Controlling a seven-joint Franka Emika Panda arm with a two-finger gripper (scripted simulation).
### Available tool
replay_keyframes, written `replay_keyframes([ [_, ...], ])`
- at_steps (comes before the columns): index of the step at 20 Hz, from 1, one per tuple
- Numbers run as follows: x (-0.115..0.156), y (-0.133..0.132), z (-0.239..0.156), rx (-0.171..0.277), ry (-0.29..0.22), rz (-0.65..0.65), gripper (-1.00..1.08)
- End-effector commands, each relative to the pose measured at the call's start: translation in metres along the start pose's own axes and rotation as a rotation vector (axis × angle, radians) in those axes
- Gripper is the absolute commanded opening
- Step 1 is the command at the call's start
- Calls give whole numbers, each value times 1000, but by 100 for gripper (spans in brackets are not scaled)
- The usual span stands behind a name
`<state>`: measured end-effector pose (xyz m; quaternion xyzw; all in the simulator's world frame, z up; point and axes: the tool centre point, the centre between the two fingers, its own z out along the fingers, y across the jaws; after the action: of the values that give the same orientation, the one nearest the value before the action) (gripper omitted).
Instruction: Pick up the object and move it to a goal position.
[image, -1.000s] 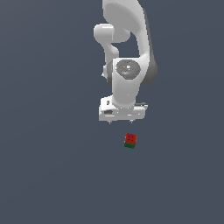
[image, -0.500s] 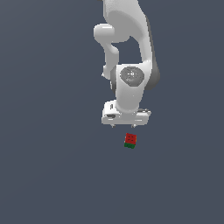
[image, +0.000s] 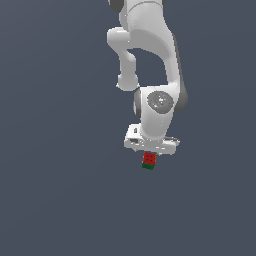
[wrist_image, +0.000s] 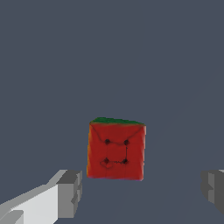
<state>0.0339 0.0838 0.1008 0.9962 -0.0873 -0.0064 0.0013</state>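
Right now my claw (wrist_image: 141, 192) stands wide open, and in the wrist view I see it as two grey fingertips: one finger (wrist_image: 69, 193) with its white body showing at one side, then the cube, then the other finger's pad (wrist_image: 213, 190) cut off at the frame's edge. Between them, though closer to the first finger and set a little beyond the tips, sits the cube (wrist_image: 116, 151). Its top face is bright red, marked with four dark dots joined by thin dark lines into a small square, and faint creases run from the upper corners toward that square. A narrow strip of green shows along its far edge, which is one of its sides. The cube is turned slightly, so its edges do not run square to my fingers. Neither finger touches it. In the exterior view my white arm (image: 150, 60) hangs down over a plain dark grey floor (image: 55, 190), and my claw (image: 151, 147) is just above the cube (image: 148, 160), which lies on the floor directly beneath it, red on top with a green band along its near lower side, and far smaller than my hand.
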Motion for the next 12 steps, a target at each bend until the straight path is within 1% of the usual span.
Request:
replay_keyframes([
  [1, 3, -6, 7, 2, 5, 33, 100],
  [7, 7, -15, 16, 4, 12, 75, 100],
  [12, 6, -15, 17, 4, 11, 76, 100],
])
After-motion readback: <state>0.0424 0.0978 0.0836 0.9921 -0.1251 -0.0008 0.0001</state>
